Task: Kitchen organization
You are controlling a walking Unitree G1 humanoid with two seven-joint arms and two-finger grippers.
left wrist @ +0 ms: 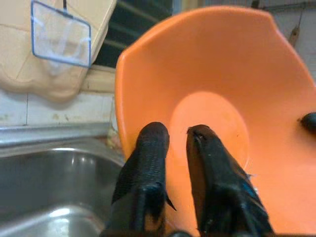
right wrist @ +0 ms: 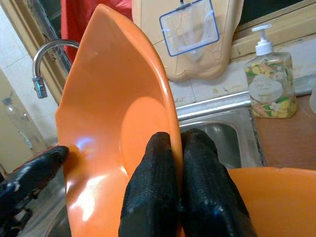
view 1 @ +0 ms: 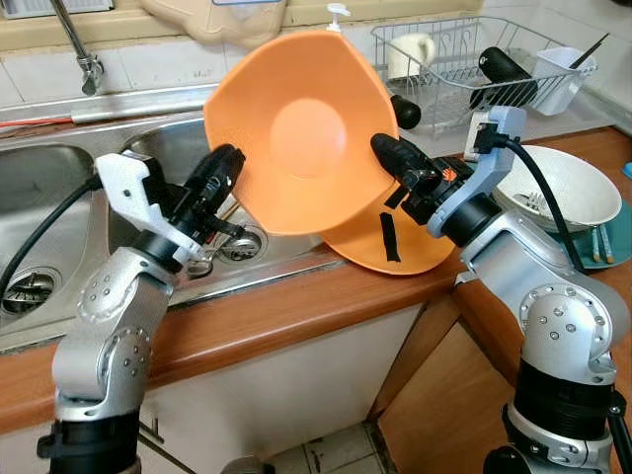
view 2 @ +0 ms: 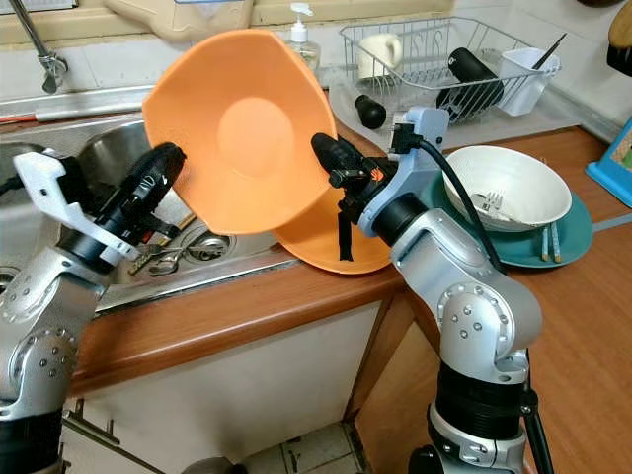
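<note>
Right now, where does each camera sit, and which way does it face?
Left eye: head, looking down at sink; both arms show.
Right eye: same, shifted; dish rack ahead.
Left wrist: along left tool into the tilted orange bowl.
Right wrist: along right tool pinching the bowl's rim, toward soap bottle.
All share the bowl.

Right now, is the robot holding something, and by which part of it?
Yes. An orange bowl, tilted up over the sink's edge. The right gripper pinches its rim; the left gripper is at the opposite rim, one finger inside the bowl.
</note>
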